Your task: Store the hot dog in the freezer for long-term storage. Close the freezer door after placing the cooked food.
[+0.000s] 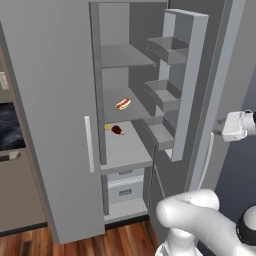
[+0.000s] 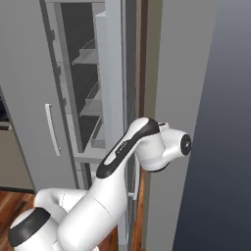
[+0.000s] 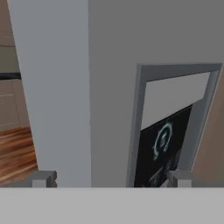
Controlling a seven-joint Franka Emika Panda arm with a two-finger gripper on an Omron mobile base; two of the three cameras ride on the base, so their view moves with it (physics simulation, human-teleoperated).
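The hot dog [image 1: 123, 103], a small tan bun with a red sausage, lies on the middle shelf of the open freezer [image 1: 125, 55]. The freezer door [image 1: 186, 75] stands swung out to the right, its grey bins facing the shelves. My gripper [image 1: 223, 128] is on the outer side of that door, at about the height of the lower bins. In the hand view the gripper [image 3: 111, 179] is open with nothing between its tips, and it faces the door's outer face and dark dispenser panel [image 3: 164, 144]. The door's slim handle [image 1: 205, 160] runs just below my hand.
A dark red-brown food lump [image 1: 117, 130] sits on the shelf below the hot dog. Two drawers [image 1: 124, 186] fill the freezer's bottom. The plain grey door [image 1: 50, 100] with its handle [image 1: 89, 144] stands to the left. A dark wall [image 2: 220, 147] is on the right.
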